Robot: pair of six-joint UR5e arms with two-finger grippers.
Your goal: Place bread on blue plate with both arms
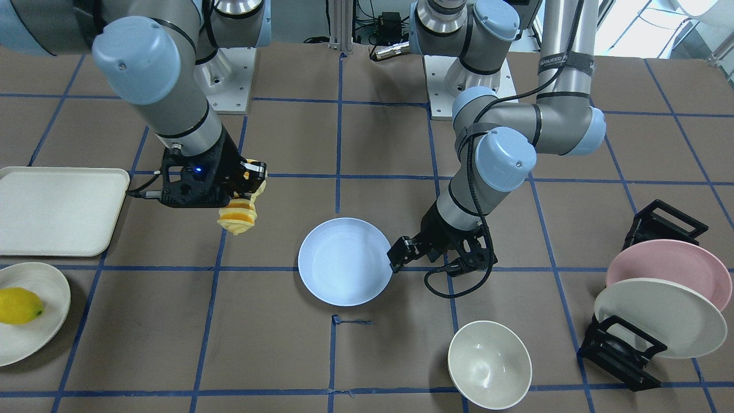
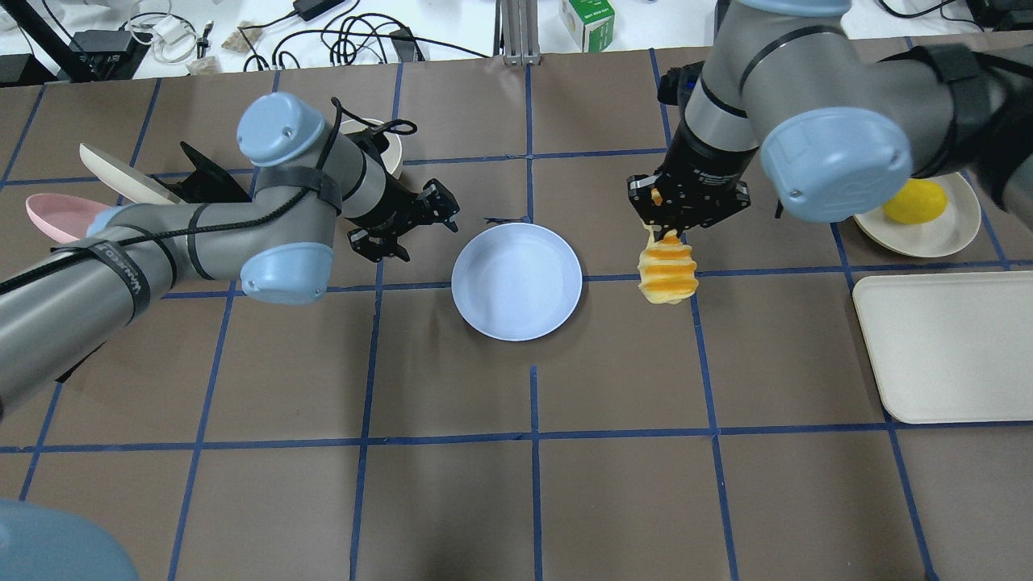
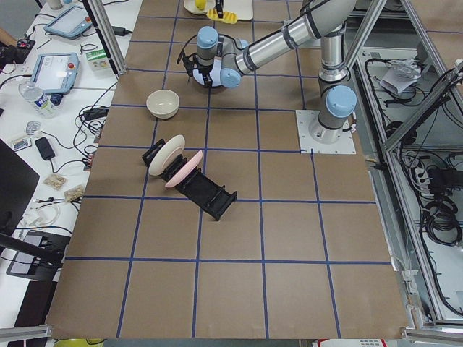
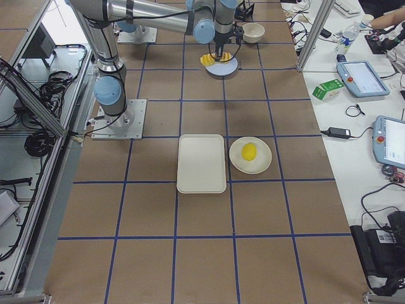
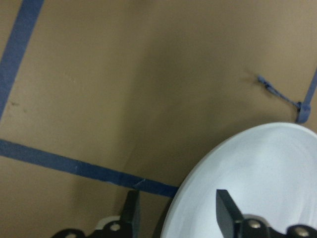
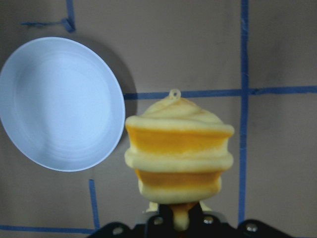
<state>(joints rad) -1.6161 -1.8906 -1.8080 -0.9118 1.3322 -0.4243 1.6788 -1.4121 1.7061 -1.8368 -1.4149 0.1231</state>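
Across from the robot, the front-facing view shows the right pincer (image 1: 248, 189) clamped on the middle of the bread (image 1: 237, 218). The loaf hangs with its long axis roughly level, clear of the blue plate (image 1: 344, 287) on the table (image 1: 275, 355). Overhead, the left pincer (image 2: 416, 230) sits spread at the plate's edge. From the left wrist, its fingers (image 5: 224, 212) straddle the rim.

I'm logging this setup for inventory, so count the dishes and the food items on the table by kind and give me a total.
plates: 4 (blue plate, pink plate, upright cream plate, flat cream plate)
bowl: 1
tray: 1
bread: 1
lemon: 1
total: 8
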